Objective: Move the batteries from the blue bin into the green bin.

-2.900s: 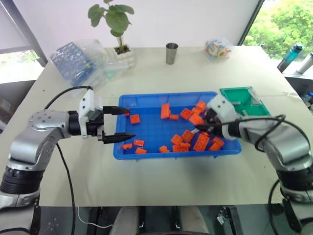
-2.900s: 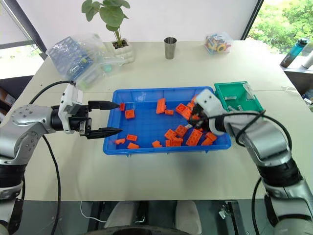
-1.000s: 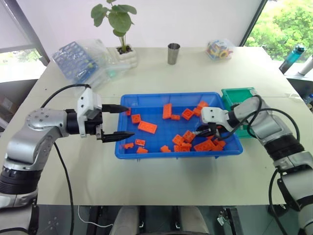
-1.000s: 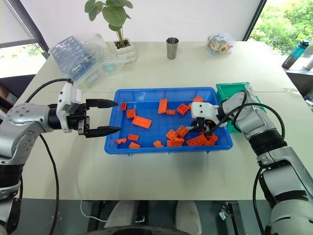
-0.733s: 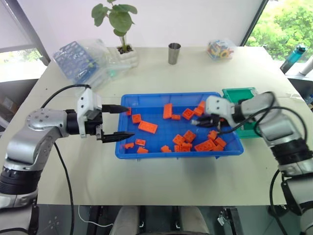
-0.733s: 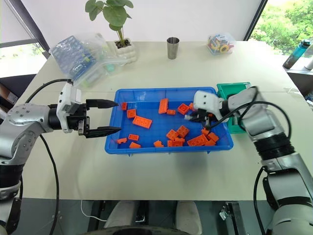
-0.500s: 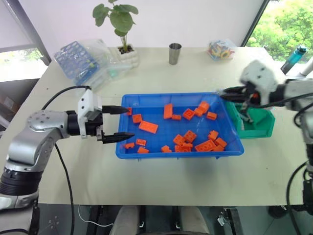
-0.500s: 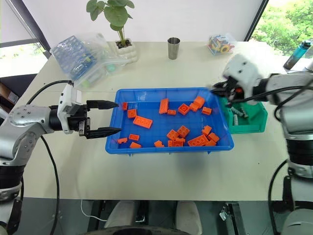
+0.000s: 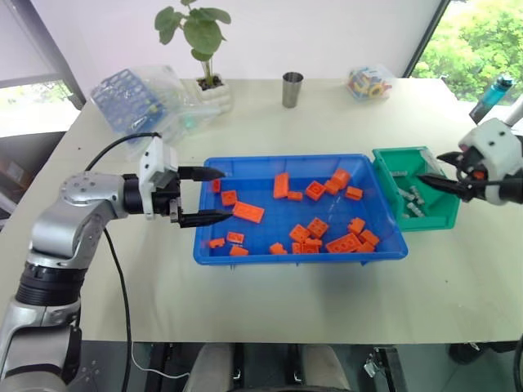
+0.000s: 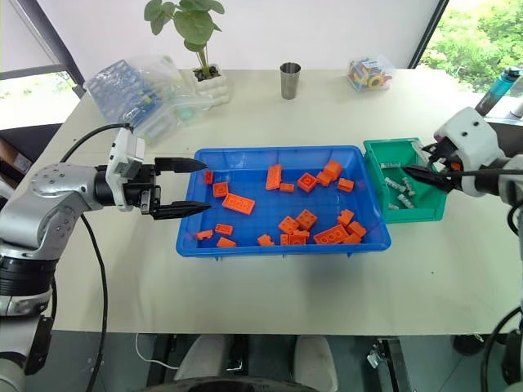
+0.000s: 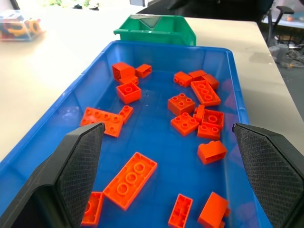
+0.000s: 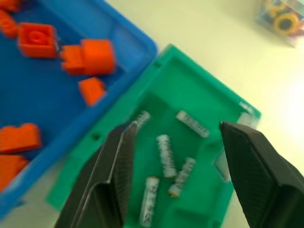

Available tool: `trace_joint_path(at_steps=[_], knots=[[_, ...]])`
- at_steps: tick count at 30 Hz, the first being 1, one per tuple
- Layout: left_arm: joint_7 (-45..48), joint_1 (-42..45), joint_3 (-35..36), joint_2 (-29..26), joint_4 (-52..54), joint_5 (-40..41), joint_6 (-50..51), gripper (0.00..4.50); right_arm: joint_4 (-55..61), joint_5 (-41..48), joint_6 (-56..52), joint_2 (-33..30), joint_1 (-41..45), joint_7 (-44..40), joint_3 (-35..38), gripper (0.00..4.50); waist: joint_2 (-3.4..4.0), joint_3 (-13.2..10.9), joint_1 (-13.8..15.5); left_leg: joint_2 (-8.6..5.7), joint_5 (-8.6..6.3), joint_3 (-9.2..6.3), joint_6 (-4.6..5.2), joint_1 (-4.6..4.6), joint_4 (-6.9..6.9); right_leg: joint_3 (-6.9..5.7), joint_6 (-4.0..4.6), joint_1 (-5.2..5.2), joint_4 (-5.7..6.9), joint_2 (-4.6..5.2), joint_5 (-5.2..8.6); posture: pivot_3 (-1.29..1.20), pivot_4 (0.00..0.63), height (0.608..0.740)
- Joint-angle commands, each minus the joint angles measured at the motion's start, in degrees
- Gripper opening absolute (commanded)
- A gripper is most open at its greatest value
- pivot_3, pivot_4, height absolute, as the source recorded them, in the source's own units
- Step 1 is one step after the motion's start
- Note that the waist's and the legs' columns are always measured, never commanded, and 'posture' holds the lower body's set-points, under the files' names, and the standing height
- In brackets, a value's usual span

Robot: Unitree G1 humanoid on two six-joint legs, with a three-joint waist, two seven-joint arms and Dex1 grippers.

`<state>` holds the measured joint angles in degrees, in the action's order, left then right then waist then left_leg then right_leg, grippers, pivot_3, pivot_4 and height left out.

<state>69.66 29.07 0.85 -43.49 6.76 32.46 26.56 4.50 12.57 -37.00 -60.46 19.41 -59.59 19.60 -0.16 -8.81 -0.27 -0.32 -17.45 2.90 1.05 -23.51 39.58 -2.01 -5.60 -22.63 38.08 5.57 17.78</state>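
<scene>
Batteries (image 12: 164, 156) lie in the green bin (image 9: 444, 214), right tool (image 9: 441, 171) spread wide and empty above it.

On the pale worktop (image 9: 270, 302), the green bin sits touching the right end of the blue bin (image 9: 214, 253), which holds scattered orange bricks (image 9: 246, 212). Five silver batteries rest on the green bin's floor. The left tool (image 9: 206, 196) hangs over the blue bin's left end, its two black fingers wide apart, gripping nothing.
</scene>
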Motion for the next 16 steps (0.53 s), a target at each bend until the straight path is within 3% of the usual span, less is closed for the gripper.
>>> trace_joint_path(at_steps=[1,8,16], knots=[[0.4,0.5,2.0,-0.8,0.3,0.6,-0.4,4.5,3.9,5.8,1.3,-3.1,-4.8,-6.7,9.8,2.89,0.0,0.0,0.2,0.0,0.0,-0.01,0.0,0.0,0.0,0.0,0.0,0.02,-0.02,0.0,0.0,0.0,0.15,0.716],[1.9,-0.1,7.9,-6.0,-2.3,3.7,3.0,4.5,-2.2,8.7,7.4,-5.1,-19.8,-18.6,23.5,2.89,-0.02,0.0,0.6,0.01,-0.04,-0.02,0.07,0.13,0.02,0.0,0.0,0.19,-0.1,-0.01,0.0,0.0,0.15,0.716],[4.2,-0.7,10.2,-9.5,-5.0,3.9,3.0,4.5,-3.4,9.2,10.9,-4.1,-23.4,-18.8,23.7,2.89,-0.01,0.0,0.5,0.03,-0.04,-0.01,0.06,0.16,0.02,0.0,0.0,0.2,-0.09,-0.01,0.01,0.0,0.15,0.716]])
